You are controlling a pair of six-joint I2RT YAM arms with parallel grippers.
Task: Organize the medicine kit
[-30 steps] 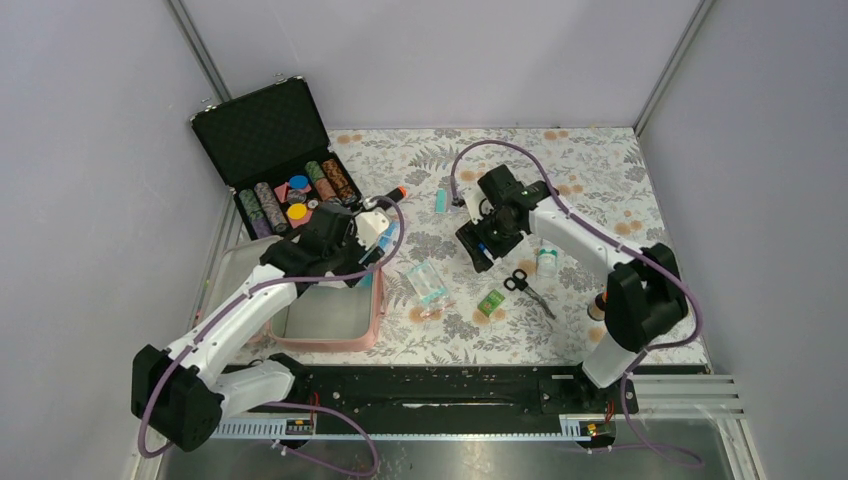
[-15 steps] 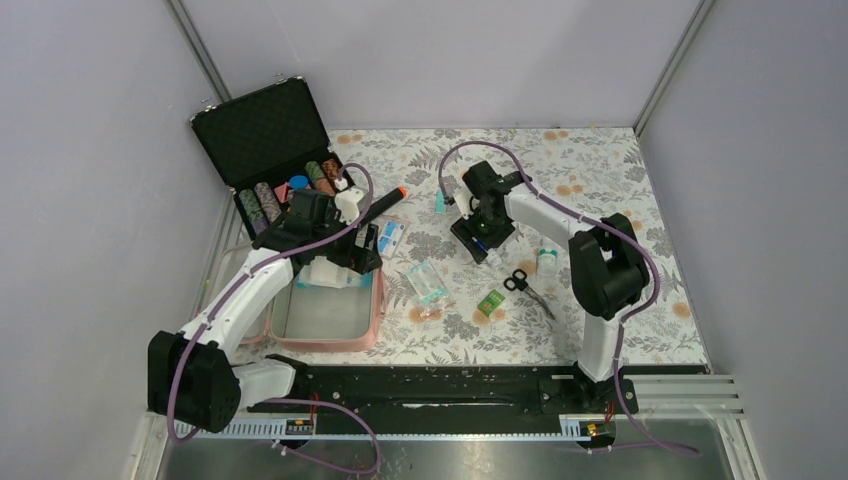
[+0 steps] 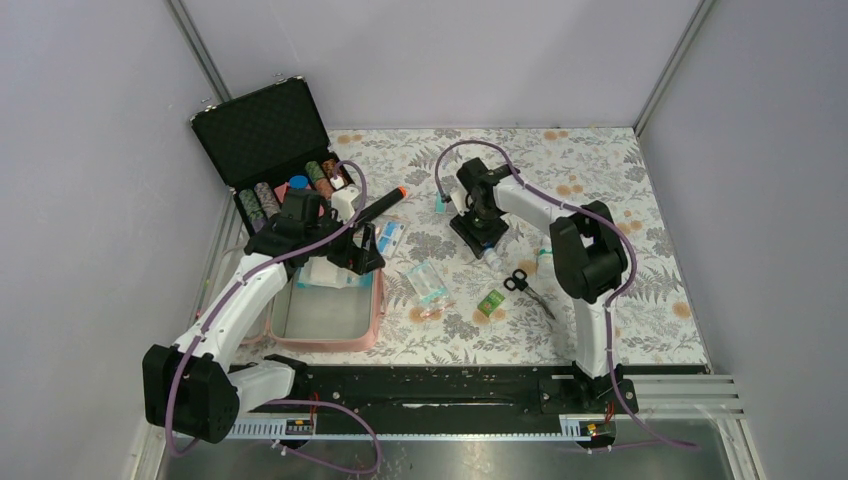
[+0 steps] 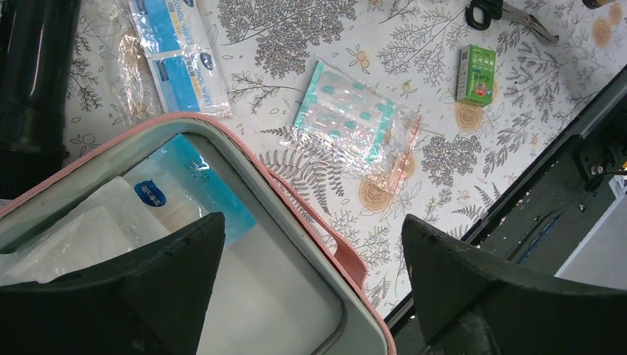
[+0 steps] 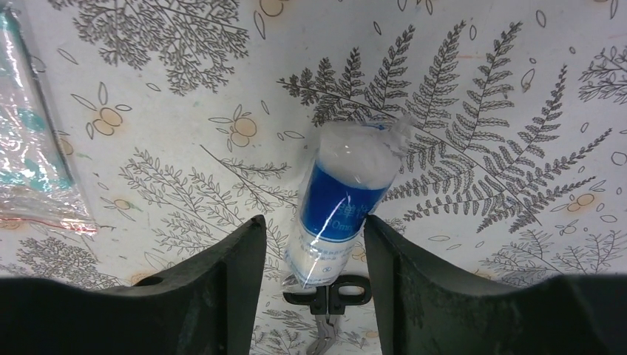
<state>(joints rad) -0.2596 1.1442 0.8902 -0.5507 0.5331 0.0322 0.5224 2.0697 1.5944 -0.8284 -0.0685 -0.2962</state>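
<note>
The medicine kit runs off the lower edge — its white pad partly hidden behind the jaws.

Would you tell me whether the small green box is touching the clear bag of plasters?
Apart. The left wrist view shows a strip of bare tablecloth between the green box and the clear bag.

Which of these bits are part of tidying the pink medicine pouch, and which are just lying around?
Part of the job, I'd judge: medicine kit, packets already in it, bandage roll between the fingers of the right hand, blue sachets, clear bag of teal strips, green box, scissors.
Just lying about: black case of poker chips; probably the black torch near it.
</note>
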